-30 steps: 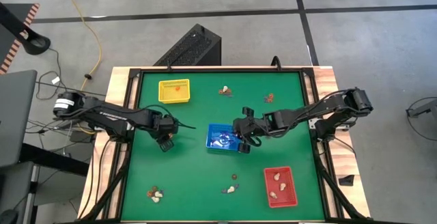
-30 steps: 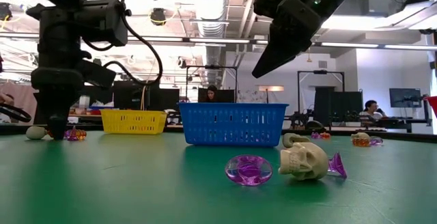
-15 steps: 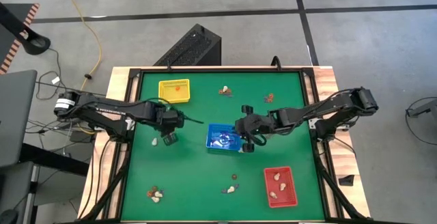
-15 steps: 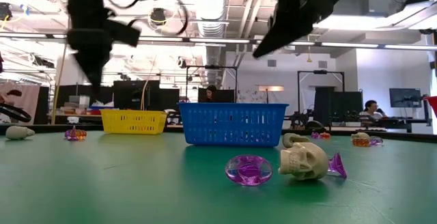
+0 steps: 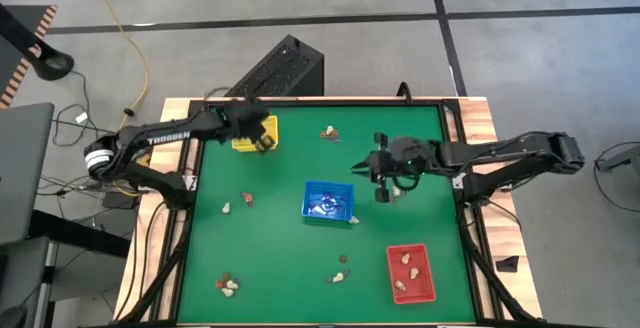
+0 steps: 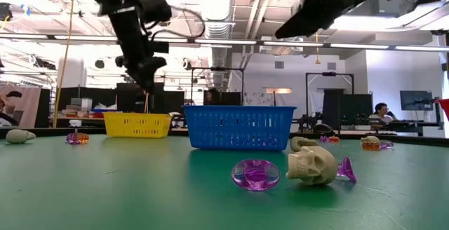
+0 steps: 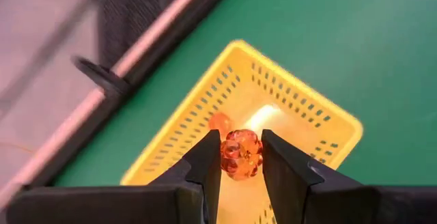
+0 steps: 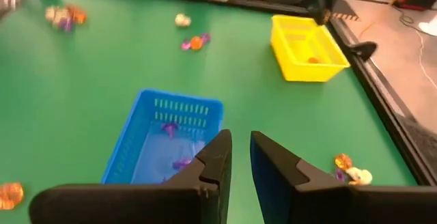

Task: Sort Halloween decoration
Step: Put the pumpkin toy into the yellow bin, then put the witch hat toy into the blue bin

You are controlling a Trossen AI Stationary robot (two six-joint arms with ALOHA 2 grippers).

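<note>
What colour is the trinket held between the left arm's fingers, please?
Translucent orange trinket, held above the yellow tray; the left wrist view shows it best.

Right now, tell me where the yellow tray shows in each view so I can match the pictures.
High view: yellow tray near the table's far-left corner, under the left gripper.
Low view: left of centre, beside the blue tray.
Left wrist view: centre, beneath the held orange trinket.
Right wrist view: upper right.
Shared landmark: the yellow tray.
</note>
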